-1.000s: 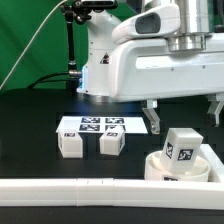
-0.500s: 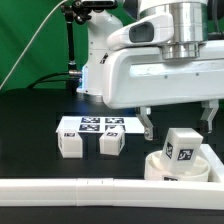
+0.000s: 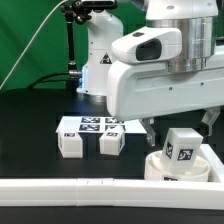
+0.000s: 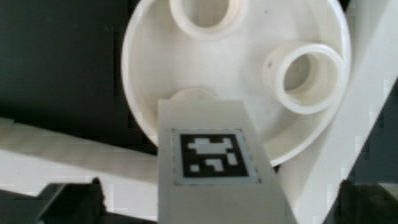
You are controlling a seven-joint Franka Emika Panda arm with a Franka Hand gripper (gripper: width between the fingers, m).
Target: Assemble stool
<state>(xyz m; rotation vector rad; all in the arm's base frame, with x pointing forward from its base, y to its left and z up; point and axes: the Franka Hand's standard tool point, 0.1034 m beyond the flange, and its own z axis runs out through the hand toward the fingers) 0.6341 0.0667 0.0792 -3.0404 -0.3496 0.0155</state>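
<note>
The round white seat disc [image 3: 160, 168] lies at the exterior view's right, and a blocky white leg [image 3: 181, 148] with a black-and-white tag stands on it. My gripper [image 3: 179, 127] is open just above that leg, one dark finger on each side. In the wrist view the tagged leg [image 4: 214, 150] rises from the seat disc [image 4: 222, 75], which shows two round sockets. My gripper [image 4: 217, 205] straddles the leg without touching it. Two more white legs [image 3: 70, 143] [image 3: 111, 143] stand side by side on the black table.
The marker board [image 3: 90, 126] lies behind the two loose legs. A long white rail [image 3: 100, 195] runs along the front edge and also shows in the wrist view [image 4: 54, 150]. The arm's white base [image 3: 100, 60] stands at the back.
My arm has come down and a little toward the exterior view's left, so the open fingers now stand lower, on either side of the leg on the seat. The parts have not moved.
</note>
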